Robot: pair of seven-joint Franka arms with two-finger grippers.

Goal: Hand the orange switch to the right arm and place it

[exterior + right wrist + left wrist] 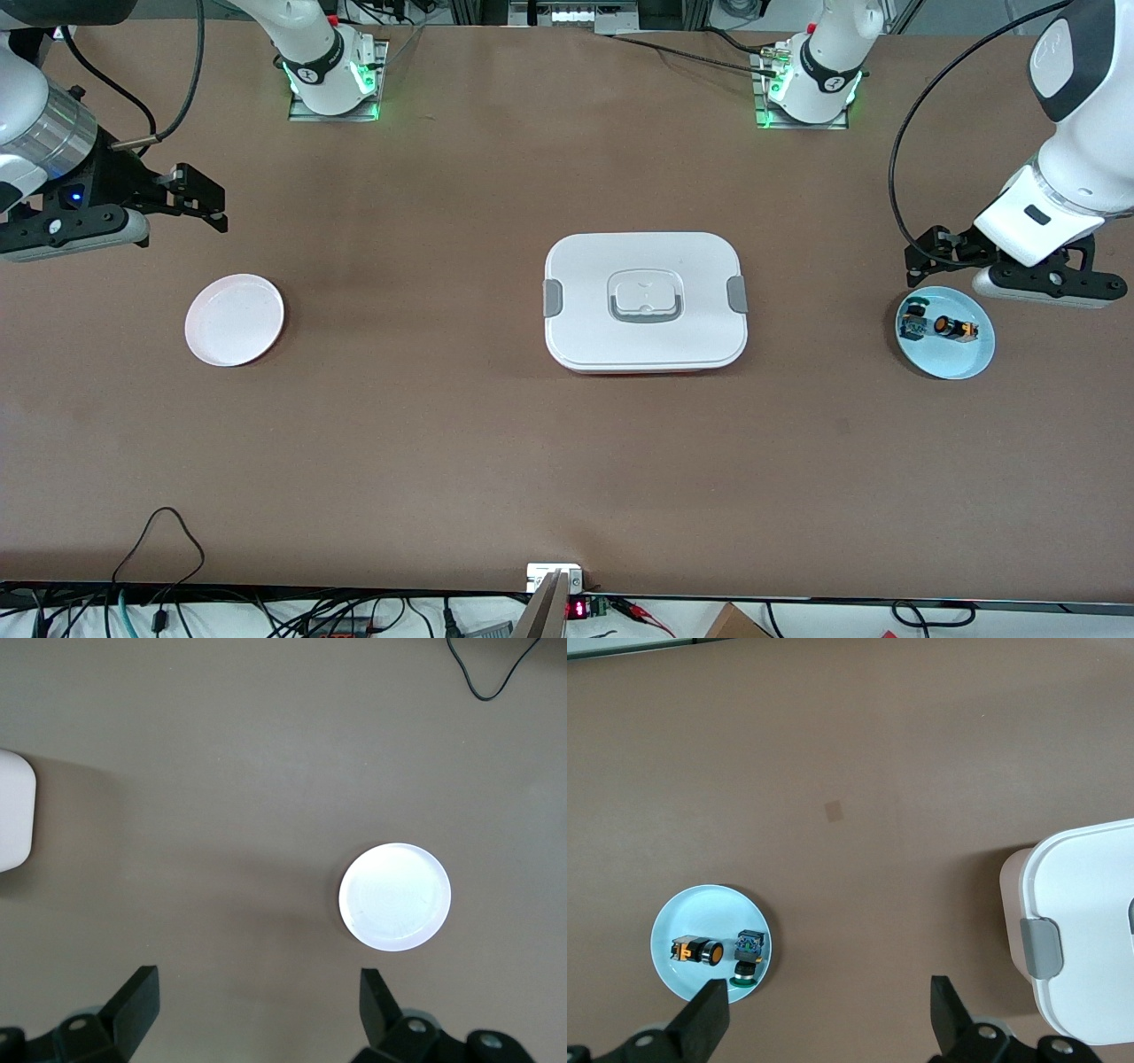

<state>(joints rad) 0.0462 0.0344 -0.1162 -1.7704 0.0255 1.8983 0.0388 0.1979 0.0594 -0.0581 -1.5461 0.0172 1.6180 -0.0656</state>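
Orange switch (952,329) lies on its side in the pale blue dish (966,361) at the left arm's end of the counter (567,461), just beside a blue-green and black part (913,323). It looks light, rigid and stubby, liable to roll, so I'd pinch it across its flat orange sides. The left gripper (921,262) hangs over the dish's rim, fingers spread wide and empty. The right gripper (202,200) waits above the counter near a white plate (234,319), fingers likewise spread. A lidded white container (645,301) sits mid-counter between the two dishes.
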